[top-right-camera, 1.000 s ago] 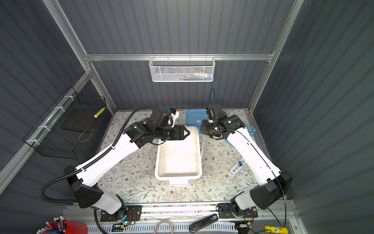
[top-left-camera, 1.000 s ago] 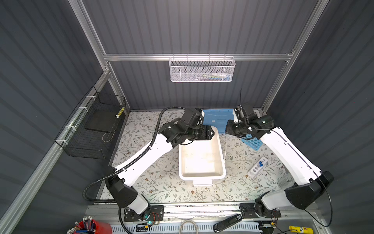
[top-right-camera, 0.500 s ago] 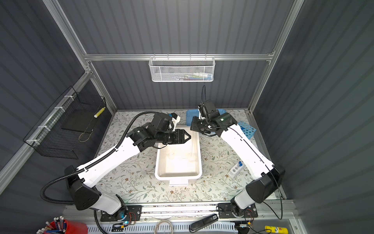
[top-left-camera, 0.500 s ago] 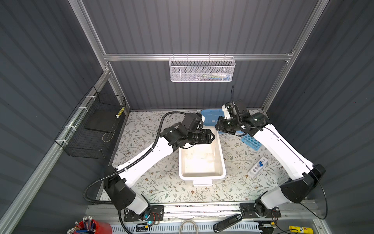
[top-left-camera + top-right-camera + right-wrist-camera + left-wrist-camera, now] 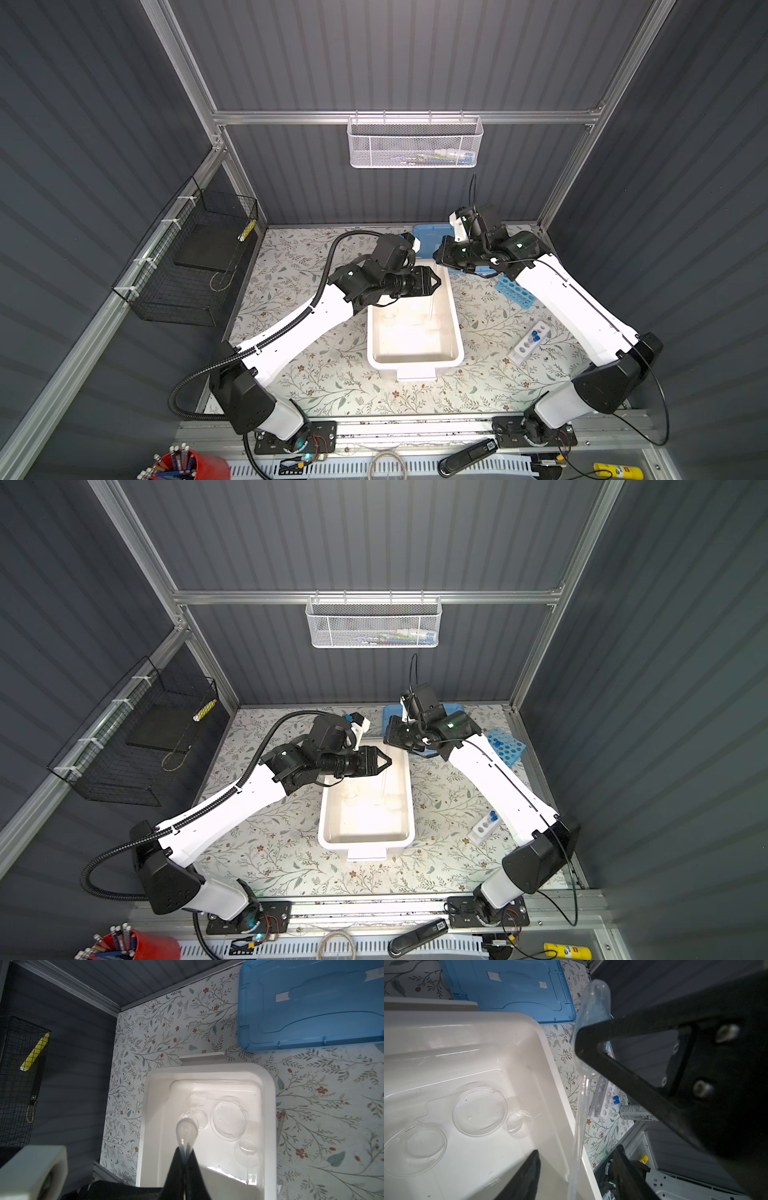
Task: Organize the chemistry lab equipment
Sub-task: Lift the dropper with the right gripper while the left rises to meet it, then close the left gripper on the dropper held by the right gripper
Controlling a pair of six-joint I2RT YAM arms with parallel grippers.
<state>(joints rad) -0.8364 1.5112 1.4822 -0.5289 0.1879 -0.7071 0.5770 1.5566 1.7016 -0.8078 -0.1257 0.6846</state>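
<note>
"When you look down from up high, what is biggest?" asks Ben.

"First the dark gray walls [image 5: 374,54] all round, then the flowery mat [image 5: 324,365]. In its middle sits the white tub [image 5: 415,363], its long way running 12 to 6 o'clock. The blue lid [image 5: 428,241] lies flat at the tub's 12 o'clock," says Ana.

"And the racks?"

"Both are on the tub's 3 o'clock side. The sky-blue rack [image 5: 513,291] is farther back. The small white rack [image 5: 524,347] is nearer the front, with two blue-capped tubes [image 5: 535,337] in it."

"What about the claws?"

"The left claw [image 5: 436,281] hangs over the tub's 12 o'clock end, jaws spread partway. A long clear dropper [image 5: 583,1101] hangs beside it, from the right claw's shut tips. Its fat end points up. Its thin end points down, toward the tub."

"And the other?"

"The right claw [image 5: 185,1150] is pressed together near the tub's 1 o'clock corner. It pinches the thin end of the dropper's clear bulb [image 5: 186,1129], round end pointing away. Some clear round dishes [image 5: 479,1111] lie on the tub floor."
</note>
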